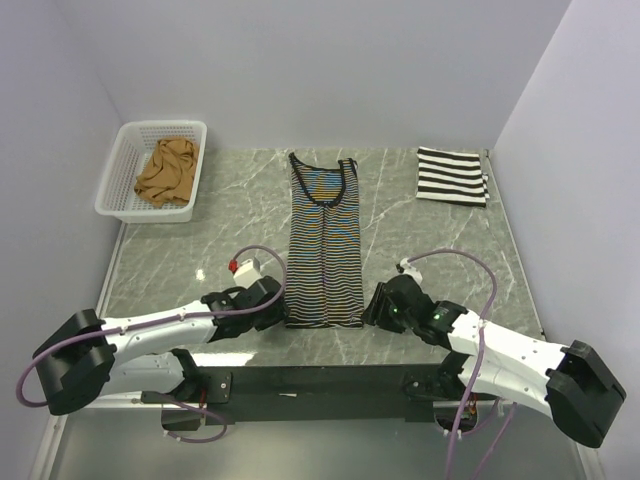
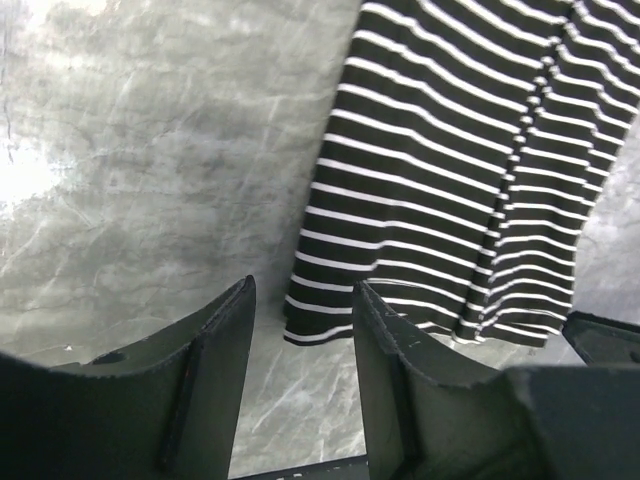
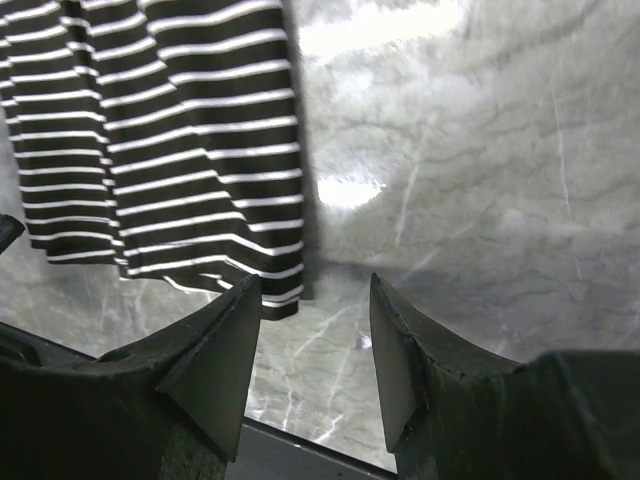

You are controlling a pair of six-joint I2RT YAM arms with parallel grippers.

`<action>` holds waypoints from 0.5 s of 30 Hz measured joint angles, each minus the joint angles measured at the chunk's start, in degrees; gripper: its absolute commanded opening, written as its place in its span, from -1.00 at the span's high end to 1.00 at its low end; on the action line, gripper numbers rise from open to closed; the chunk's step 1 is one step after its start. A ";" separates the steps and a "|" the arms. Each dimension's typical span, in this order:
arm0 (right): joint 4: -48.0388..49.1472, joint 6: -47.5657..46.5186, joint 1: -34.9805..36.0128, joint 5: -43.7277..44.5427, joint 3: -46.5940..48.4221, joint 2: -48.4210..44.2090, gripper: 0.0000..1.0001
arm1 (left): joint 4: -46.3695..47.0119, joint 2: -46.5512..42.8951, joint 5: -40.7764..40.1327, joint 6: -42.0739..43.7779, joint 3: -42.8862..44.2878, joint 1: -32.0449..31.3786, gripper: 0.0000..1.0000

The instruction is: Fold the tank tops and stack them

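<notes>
A thin dark multicolour striped tank top [image 1: 325,240] lies flat lengthwise in the middle of the table, folded narrow, straps at the far end. Its near hem shows in the left wrist view [image 2: 450,190] and in the right wrist view [image 3: 170,150]. My left gripper [image 1: 272,305] is open just left of the hem's near left corner, nothing between its fingers [image 2: 303,300]. My right gripper [image 1: 377,305] is open just right of the near right corner, also empty [image 3: 315,295]. A folded black-and-white striped tank top [image 1: 452,176] lies at the far right. A tan-brown tank top [image 1: 168,172] is crumpled in the basket.
The white mesh basket [image 1: 124,160] stands at the far left of the marble table. Grey walls close in the left, back and right. The black mounting rail [image 1: 320,380] runs along the near edge between the arm bases.
</notes>
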 measured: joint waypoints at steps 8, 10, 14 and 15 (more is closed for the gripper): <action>1.46 2.54 2.21 0.33 -1.73 -0.02 -0.06 | 0.04 1.51 -0.13 -2.84 -1.40 -0.96 0.11; 2.05 3.15 3.41 0.90 -1.70 0.59 -0.04 | -0.13 2.12 -0.50 -3.74 -1.40 -1.90 0.12; 2.36 4.04 5.09 1.79 -1.73 0.94 0.07 | 0.33 3.21 -1.33 -4.74 -1.20 -3.19 0.15; 2.32 4.35 5.27 1.88 -1.75 1.05 0.09 | 0.37 3.58 -1.55 -5.09 -1.03 -3.41 0.17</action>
